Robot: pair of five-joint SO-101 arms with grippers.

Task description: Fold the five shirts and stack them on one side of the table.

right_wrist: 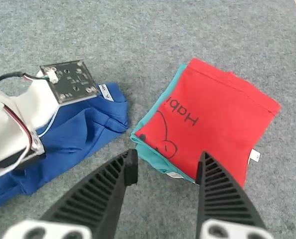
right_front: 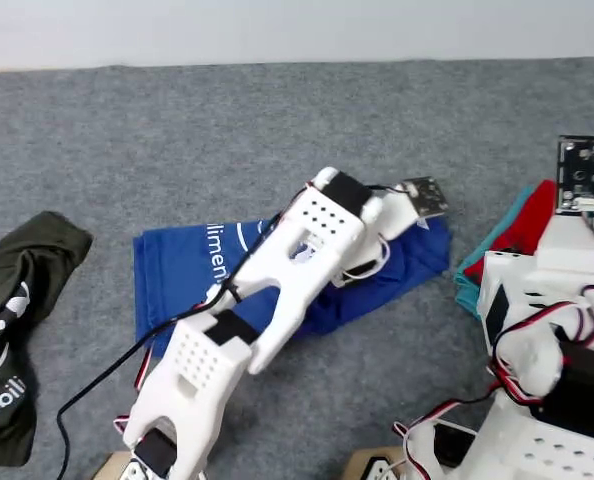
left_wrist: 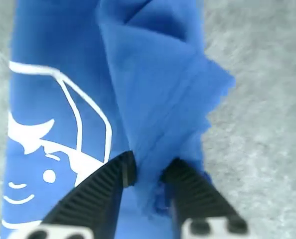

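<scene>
Left wrist view: the left claw [left_wrist: 150, 168] is slightly open at a fold of the blue shirt [left_wrist: 58, 59], which lies mid desk [right_front: 277, 120].
The right claw [right_wrist: 168, 160] is part open above the folded red shirt [right_wrist: 213, 124]. The fold is best carried across evenly, without bunching.

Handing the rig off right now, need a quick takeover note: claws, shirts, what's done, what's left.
Left claw slightly open at a fold of the blue shirt, mid-table. Right claw open, above the stack's edge.
Red shirt lies folded on teal shirt, right side. Dark shirt crumpled, far left.
Done: red and teal stacked.
Left: finish blue, fold dark, stack both.
</scene>
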